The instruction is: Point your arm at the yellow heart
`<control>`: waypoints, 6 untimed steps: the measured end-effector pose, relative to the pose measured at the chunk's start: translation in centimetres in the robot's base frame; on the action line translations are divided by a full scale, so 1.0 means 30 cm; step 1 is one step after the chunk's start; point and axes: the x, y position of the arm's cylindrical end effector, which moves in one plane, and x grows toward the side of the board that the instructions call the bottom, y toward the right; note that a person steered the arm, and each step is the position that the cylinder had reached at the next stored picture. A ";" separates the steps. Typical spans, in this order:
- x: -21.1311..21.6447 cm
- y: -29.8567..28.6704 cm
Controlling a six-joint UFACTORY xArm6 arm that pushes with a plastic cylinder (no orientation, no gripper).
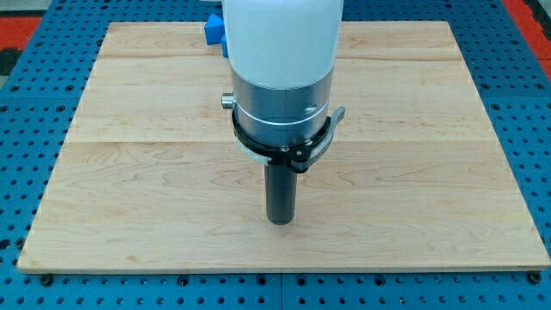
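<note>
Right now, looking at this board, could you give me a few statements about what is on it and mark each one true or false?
1. My tip rests over bare wood near the middle of the board. True.
2. A yellow heart lies beside my tip. False: no yellow heart shows anywhere in this view.
3. A blue block peeks out at the view's top, partly hidden behind my arm. True.
4. My tip touches the blue block. False: they are well apart, the block far toward the view's top.
5. Several red blocks lie along the view's bottom edge. False: none show there.
</note>
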 end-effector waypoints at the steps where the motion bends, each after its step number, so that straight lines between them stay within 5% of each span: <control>1: 0.000 0.001; 4: 0.008 0.031; 5: -0.253 0.186; 6: -0.703 0.397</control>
